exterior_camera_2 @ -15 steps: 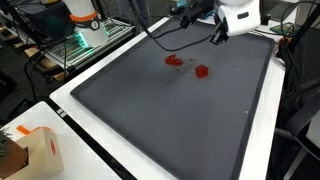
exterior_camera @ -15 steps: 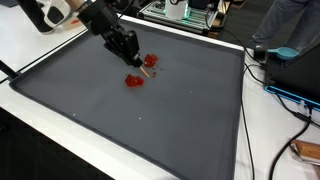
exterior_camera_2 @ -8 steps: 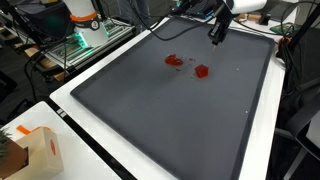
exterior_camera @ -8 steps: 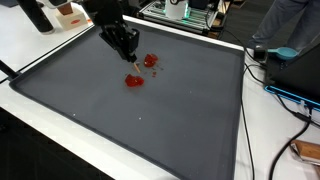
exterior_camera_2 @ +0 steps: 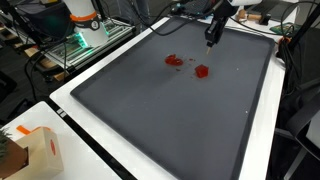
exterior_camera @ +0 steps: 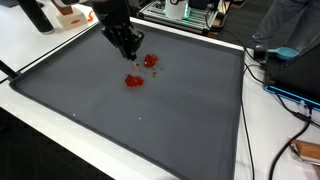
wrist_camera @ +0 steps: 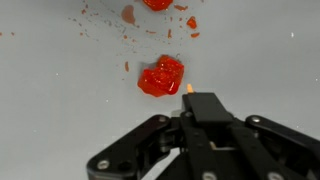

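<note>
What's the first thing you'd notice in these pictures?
The bright red lumps jump out first, lying toward the far side of a big dark grey mat. In the wrist view the nearest lump looks squashed and shiny, with small red crumbs scattered past it. The black gripper hangs close by them.

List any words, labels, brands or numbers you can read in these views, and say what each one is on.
No text can be read in any view.
Box: orange marks, too small and blurred to read.
Red piece, mat, gripper: no lettering shows.
</note>
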You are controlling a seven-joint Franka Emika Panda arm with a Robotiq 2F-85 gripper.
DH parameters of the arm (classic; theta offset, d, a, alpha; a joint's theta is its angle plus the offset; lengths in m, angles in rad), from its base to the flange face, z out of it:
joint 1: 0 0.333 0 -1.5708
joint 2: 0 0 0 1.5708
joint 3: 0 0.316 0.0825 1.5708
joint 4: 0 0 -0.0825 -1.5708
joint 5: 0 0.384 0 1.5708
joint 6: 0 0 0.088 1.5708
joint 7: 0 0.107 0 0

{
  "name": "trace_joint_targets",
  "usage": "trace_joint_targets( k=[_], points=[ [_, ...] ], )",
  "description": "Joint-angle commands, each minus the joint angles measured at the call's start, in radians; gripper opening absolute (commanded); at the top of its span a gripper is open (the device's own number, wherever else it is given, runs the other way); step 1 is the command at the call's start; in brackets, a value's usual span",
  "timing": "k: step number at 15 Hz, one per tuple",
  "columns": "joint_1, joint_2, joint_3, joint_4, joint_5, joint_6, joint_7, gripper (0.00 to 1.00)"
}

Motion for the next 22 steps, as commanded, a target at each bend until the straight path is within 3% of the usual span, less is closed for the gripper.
trace_joint_targets(
  k=[1, 2, 9, 10, 22],
  points=[
    [0.017, -0.032, -0.013, -0.046, -0.049, 0.006, 0.026, 0.03],
    [0.003, -0.003, 0.001, -0.003, -0.018, -0.003, 0.004, 0.12],
    [0.004, -0.004, 0.0, -0.006, -0.025, -0.003, 0.004, 0.12],
    [0.004, -0.004, 0.0, -0.006, -0.025, -0.003, 0.004, 0.03],
    [0.174, 0.091, -0.127, 0.093, -0.361, -0.088, 0.491, 0.03]
  ],
)
